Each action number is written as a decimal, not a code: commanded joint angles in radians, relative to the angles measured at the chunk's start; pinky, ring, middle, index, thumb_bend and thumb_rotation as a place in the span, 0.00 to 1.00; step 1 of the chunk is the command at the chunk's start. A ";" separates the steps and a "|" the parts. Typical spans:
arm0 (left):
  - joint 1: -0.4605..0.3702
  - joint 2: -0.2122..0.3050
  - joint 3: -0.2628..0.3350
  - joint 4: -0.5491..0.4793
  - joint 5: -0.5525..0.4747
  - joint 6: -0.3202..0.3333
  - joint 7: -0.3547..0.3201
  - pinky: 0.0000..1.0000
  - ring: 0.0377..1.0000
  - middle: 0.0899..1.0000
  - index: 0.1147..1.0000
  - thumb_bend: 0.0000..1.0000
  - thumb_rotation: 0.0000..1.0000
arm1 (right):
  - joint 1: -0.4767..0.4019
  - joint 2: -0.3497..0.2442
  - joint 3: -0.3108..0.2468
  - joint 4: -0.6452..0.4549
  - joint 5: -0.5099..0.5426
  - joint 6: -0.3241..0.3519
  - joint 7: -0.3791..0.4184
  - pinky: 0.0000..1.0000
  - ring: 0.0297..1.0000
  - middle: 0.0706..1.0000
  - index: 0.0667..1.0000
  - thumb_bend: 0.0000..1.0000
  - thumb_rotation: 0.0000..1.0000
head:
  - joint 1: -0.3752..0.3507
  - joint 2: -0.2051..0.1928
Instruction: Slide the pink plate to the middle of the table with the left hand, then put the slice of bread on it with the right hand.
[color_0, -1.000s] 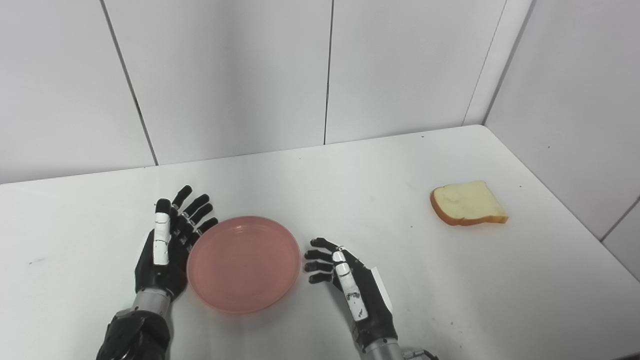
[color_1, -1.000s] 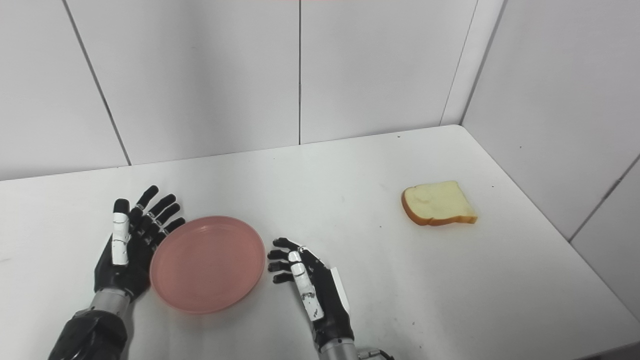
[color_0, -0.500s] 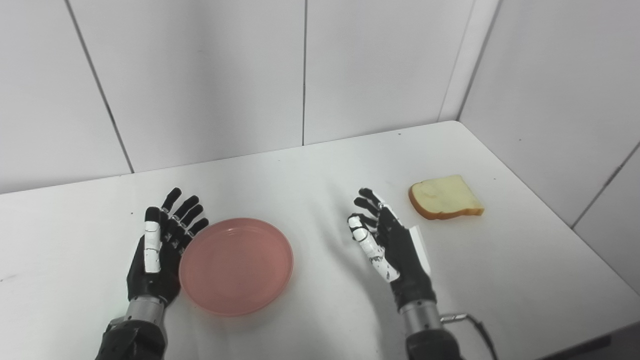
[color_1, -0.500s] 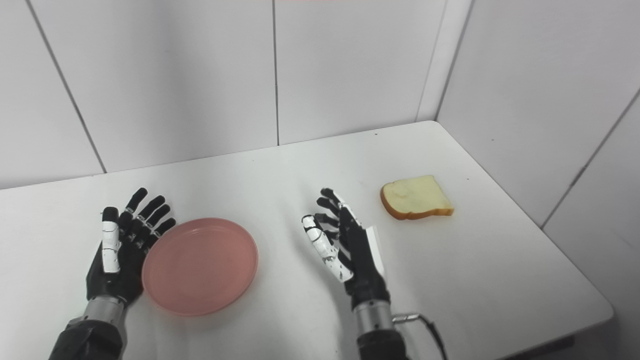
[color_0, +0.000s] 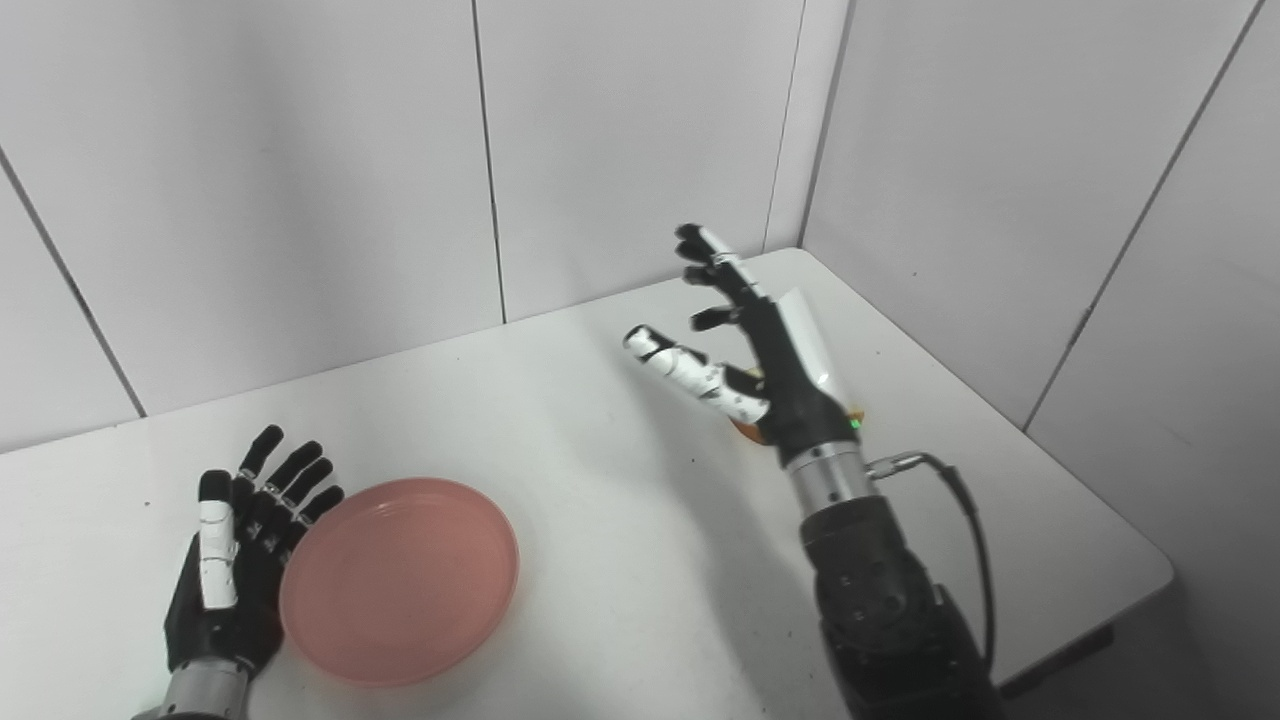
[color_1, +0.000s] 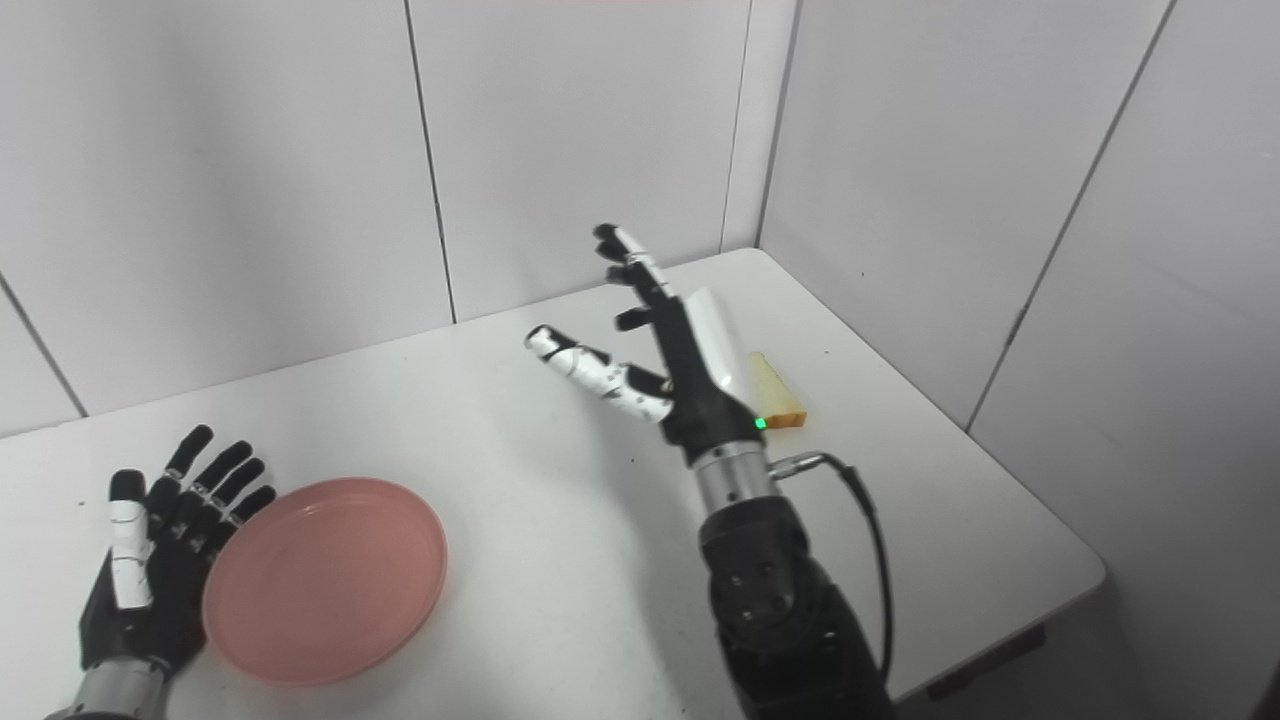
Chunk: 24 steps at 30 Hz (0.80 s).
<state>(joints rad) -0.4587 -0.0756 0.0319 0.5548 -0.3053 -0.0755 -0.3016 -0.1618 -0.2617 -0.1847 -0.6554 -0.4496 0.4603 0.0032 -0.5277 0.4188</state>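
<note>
The pink plate (color_0: 398, 581) lies flat on the white table (color_0: 620, 520) at the left front. My left hand (color_0: 232, 570) rests open on the table, its fingers against the plate's left rim. My right hand (color_0: 745, 350) is raised above the table on the right, open with fingers spread, holding nothing. The slice of bread (color_1: 775, 392) lies on the table behind that hand. In the left eye view the hand hides nearly all of it; the right eye view shows its right part.
White wall panels (color_0: 300, 150) close the table at the back and on the right, meeting in a corner. The table's right front edge (color_0: 1110, 610) shows at the lower right. A cable (color_0: 970, 530) loops from my right wrist.
My right hand has risen from beside the plate and travelled right and away, over the bread. The camera has turned right, shifting the whole picture. The plate and left hand stay together.
</note>
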 joint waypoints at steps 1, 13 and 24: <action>0.071 0.005 0.003 0.065 0.002 -0.001 -0.013 0.75 0.82 0.78 0.85 0.94 0.81 | -0.035 -0.042 -0.027 -0.042 0.002 0.004 0.021 0.63 0.81 0.86 0.90 0.85 0.79 | 0.014 0.010; 0.078 -0.002 -0.009 0.053 0.004 -0.001 -0.021 0.78 0.85 0.80 0.86 0.94 0.81 | -0.075 -0.348 -0.133 0.001 -0.057 0.008 0.315 0.74 0.84 0.87 0.90 0.95 0.69 | 0.036 0.028; 0.079 -0.013 -0.008 0.051 0.008 0.000 -0.015 0.78 0.85 0.80 0.87 0.93 0.82 | -0.142 -0.672 -0.012 0.225 -0.057 -0.037 0.509 0.87 0.95 0.94 0.90 1.00 0.50 | 0.052 0.023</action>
<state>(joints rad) -0.4535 -0.0770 0.0252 0.5469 -0.2942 -0.0768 -0.3048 -0.2597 -0.8818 -0.2214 -0.4382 -0.4990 0.4608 0.4996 -0.4755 0.4418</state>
